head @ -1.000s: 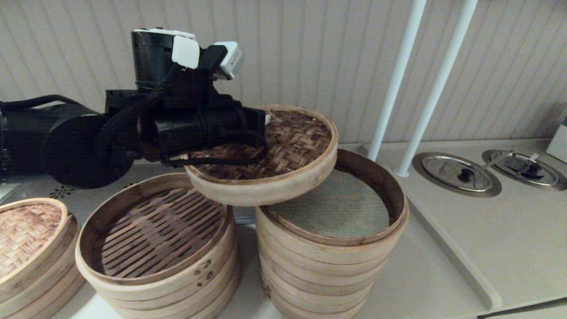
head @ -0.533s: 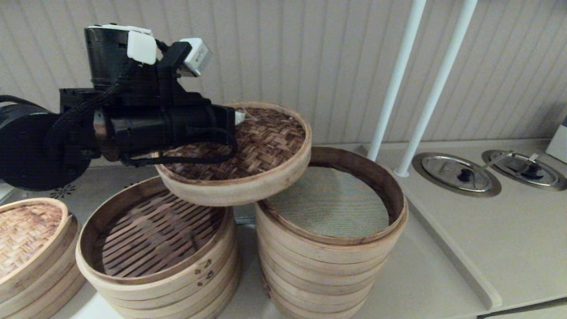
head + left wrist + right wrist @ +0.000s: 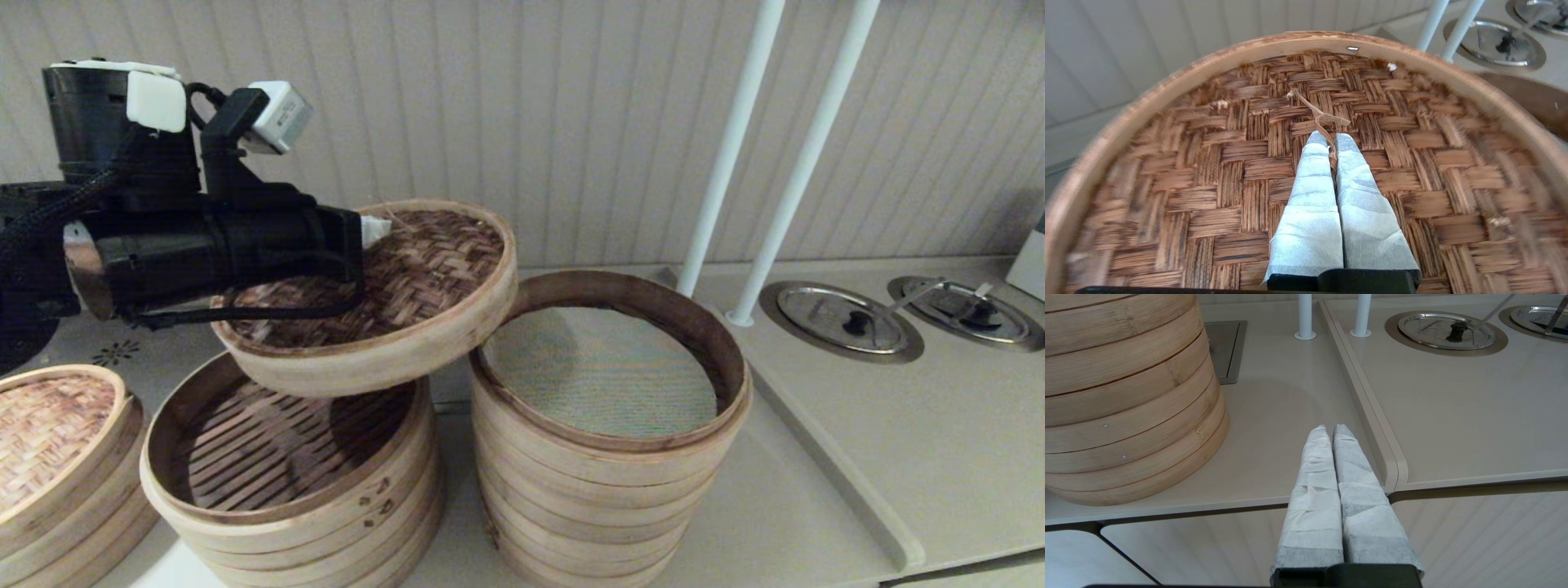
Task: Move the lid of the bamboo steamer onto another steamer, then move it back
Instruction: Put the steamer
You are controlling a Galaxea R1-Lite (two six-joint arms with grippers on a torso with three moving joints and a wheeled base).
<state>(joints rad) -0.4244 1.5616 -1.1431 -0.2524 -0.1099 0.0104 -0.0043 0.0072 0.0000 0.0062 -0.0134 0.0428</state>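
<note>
Left gripper [image 3: 1333, 143] pinched shut on the thin bamboo loop at the centre of the bamboo steamer lid [image 3: 408, 282], wrapped fingers [image 3: 1310, 192] lying flat across the dark weave. Lid airborne and tilted, raised on the wall side, dropped toward the near-left. Hanging mostly over the shorter slatted steamer [image 3: 286, 482], right rim just beside the taller stack with the mesh liner [image 3: 608, 371] but clear of it. Probably the return leg: target sits directly below and slightly left of the pincer, so mostly a short descent plus levelling. Lid round, no long axis to align; only the tilt matters, since the low edge would catch the rim first. Left arm the only one near; right gripper [image 3: 1331, 430] closed on nothing, parked low at the counter front beside the tall stack.
</note>
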